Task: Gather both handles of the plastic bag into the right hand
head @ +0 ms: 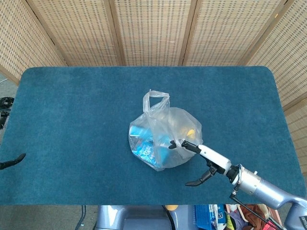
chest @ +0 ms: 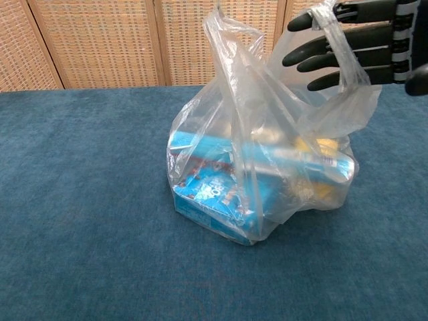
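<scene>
Now, your left hand (head: 12, 162) barely shows at table (head: 72, 105) left edge, finger state unclear. Wide bare cloth either side. Clear plastic bag (head: 165, 136) mid-table, handles upright, blue boxes inside. Your right hand (chest: 354, 43), fingers spread, reaches through right handle (chest: 344, 40).

Silver tubular right arm (head: 268, 190), white-backed right robot hand (head: 204, 158) (black fingers (chest: 331, 44)), thin black cable
</scene>
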Robot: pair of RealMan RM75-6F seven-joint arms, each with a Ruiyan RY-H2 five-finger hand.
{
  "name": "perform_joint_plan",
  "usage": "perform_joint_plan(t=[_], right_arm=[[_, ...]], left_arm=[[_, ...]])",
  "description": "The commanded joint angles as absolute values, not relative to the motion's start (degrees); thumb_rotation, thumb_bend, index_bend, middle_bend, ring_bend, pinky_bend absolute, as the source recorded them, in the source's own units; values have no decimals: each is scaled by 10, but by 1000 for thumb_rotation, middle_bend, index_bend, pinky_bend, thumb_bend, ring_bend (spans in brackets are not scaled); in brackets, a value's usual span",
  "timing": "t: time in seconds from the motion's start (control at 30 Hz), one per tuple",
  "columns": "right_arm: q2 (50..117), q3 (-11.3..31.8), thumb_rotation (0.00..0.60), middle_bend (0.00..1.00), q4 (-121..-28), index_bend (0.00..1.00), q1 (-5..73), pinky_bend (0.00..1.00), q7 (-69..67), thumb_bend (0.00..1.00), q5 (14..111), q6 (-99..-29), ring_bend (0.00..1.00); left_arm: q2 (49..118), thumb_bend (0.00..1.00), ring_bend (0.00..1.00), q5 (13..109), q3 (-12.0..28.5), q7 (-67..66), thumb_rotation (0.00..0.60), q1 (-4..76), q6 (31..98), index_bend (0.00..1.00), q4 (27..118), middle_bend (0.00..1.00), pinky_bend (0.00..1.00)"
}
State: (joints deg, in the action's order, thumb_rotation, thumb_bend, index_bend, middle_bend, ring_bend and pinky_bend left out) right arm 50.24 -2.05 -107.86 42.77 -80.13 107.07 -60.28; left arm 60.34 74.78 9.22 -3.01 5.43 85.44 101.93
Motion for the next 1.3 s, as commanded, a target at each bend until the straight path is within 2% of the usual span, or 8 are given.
perform_joint_plan(t=[0.03, 0.3, 0.67, 0.87, 1.03, 1.07, 1.2, 1.3], right_arm=[[512, -23, 600, 190, -1087, 103, 463, 72, -888, 0, 1069, -588, 55], [539, -32, 600, 292, -1067, 162, 531, 179, -1045, 0, 1051, -529, 185], [565, -26, 600, 390, -1054, 380, 580, 179, -1127, 0, 1020, -499, 186], [562, -26, 600, 394, -1059, 401, 590, 181, -1127, 0, 1009, -492, 166], [553, -27, 600, 424, -1068, 394, 595, 354, -1134, 5, 1003, -490, 217], [549, -29, 600, 432, -1068, 391, 597, 381, -1136, 12, 1004, -489, 235], [539, -31, 600, 448, -1068, 367, 603, 415, -1132, 72, 1002, -482, 474], [536, -27, 600, 484, -1070, 365, 601, 421, -1129, 102, 983, -480, 510]], left_arm=[[603, 146, 0, 748, 92, -30, 600, 55, 854, 0, 1019, 0, 0], [604, 146, 0, 745, 93, -29, 600, 56, 852, 0, 1016, 0, 0], [601, 147, 0, 740, 94, -18, 600, 57, 848, 0, 1014, 0, 0], [598, 145, 0, 739, 95, -10, 600, 58, 844, 0, 1012, 0, 0], [600, 145, 0, 739, 97, -11, 600, 62, 842, 0, 1008, 0, 0], [601, 145, 0, 739, 98, -12, 600, 64, 840, 0, 1007, 0, 0], [605, 148, 0, 730, 101, -15, 600, 72, 829, 0, 1001, 0, 0], [609, 148, 0, 723, 103, -21, 600, 76, 823, 0, 999, 0, 0]])
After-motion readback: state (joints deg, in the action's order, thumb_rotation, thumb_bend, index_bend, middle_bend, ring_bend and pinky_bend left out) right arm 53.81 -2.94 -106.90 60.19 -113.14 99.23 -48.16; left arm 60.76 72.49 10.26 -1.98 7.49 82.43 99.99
